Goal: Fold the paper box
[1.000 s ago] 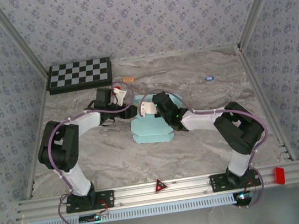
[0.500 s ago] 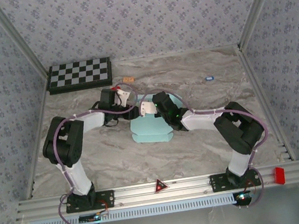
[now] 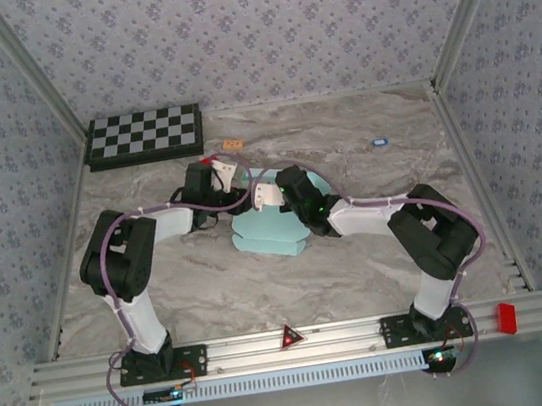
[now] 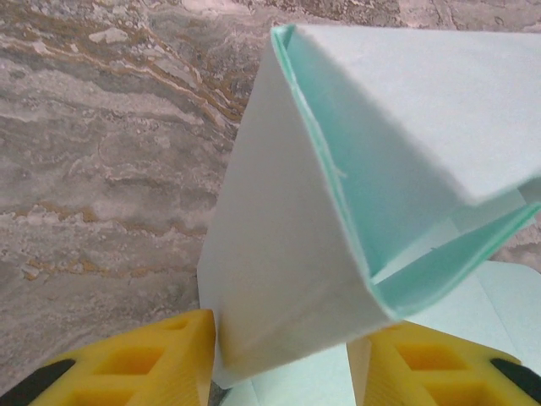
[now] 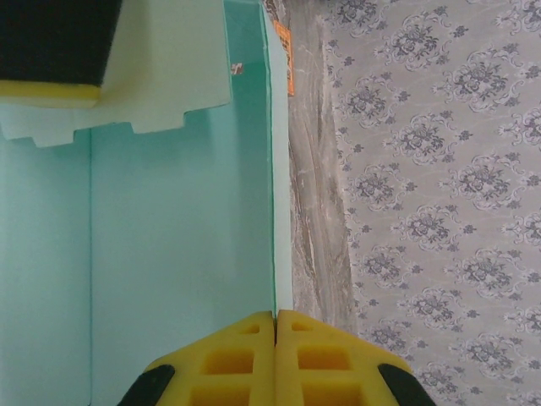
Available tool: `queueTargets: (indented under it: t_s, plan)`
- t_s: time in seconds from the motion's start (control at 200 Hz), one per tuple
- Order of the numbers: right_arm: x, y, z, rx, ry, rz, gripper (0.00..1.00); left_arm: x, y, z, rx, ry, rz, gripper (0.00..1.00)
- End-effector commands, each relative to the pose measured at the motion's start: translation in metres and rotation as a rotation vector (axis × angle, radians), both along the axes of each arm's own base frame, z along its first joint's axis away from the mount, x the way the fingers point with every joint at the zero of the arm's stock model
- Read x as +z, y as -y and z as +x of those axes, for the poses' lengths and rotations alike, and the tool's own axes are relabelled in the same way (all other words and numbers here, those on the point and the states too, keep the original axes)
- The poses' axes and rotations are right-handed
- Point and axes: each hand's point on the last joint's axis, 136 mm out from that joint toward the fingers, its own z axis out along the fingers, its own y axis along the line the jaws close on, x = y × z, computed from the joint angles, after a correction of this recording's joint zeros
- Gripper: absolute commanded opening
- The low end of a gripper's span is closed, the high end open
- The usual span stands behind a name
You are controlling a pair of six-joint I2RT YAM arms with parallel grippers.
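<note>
The right gripper [image 5: 275,323] pinches an upright wall of the aqua paper box [image 3: 268,236]. The left gripper [image 4: 281,347], fingers spread, straddles its folded flap [image 4: 287,254].

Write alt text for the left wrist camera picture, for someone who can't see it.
A folded-up panel of the pale aqua paper box stands between the two yellow fingers of the left gripper, its hollow fold opening toward the right. Behind it lies the grey-brown marbled table.
</note>
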Motion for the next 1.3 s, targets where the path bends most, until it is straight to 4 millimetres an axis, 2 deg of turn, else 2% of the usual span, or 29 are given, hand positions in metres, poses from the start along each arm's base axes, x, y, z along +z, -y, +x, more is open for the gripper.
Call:
queueTargets:
  t_s: [0.0, 0.505, 1.019, 1.294]
  plan:
    - [-0.023, -0.005, -0.006, 0.021, -0.078, -0.023, 0.0, 0.003, 0.003, 0.011, 0.016, 0.055, -0.005, 0.43]
    - [-0.027, -0.005, -0.007, 0.022, -0.093, -0.026, 0.0, -0.002, 0.01, 0.014, 0.017, 0.087, 0.015, 0.33]
    - [-0.026, -0.006, -0.006, 0.023, -0.095, -0.024, 0.0, -0.005, 0.012, 0.018, 0.031, 0.111, 0.041, 0.37]
    - [-0.025, -0.006, -0.006, 0.021, -0.098, -0.024, 0.0, -0.004, 0.014, 0.02, 0.034, 0.124, 0.04, 0.3]
